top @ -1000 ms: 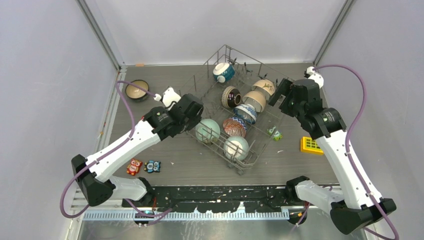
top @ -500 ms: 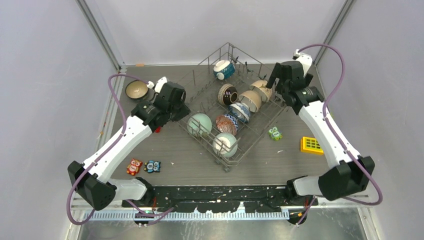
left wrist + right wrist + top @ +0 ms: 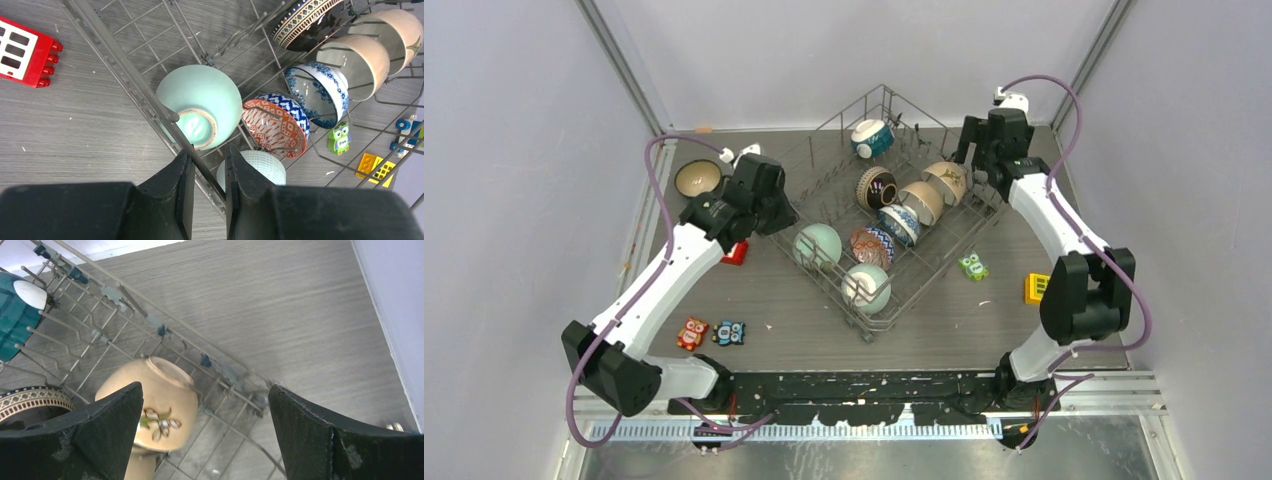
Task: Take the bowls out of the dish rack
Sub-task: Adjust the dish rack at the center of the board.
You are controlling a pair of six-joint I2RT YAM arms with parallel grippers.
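While the dish rack (image 3: 125, 65) sits skewed on the table (image 3: 794, 320), the left gripper (image 3: 207, 152) pinches its left rim wire.
Right gripper (image 3: 204, 387) hangs spread wide, grasping nothing, over the cream flowered bowl (image 3: 155, 410) at the rack's right corner; eight bowls (image 3: 817, 245) lean between the tines, one brown bowl (image 3: 697, 178) sits outside, far left.

Rack (image 3: 172, 116) is bare grey metal wire, kinda dull, not chrome-shiny. Bowls (image 3: 200, 100) look like glazed ceramic, smooth and glossy; the pale green one catches the light most. Table (image 3: 75, 140) is a matt grey wood-grain surface. Right fingers (image 3: 95, 435) are matt black with rough, scuffed edges. Red block (image 3: 25, 52) is shiny plastic. Left arm (image 3: 664, 285) has smooth white plastic shells.
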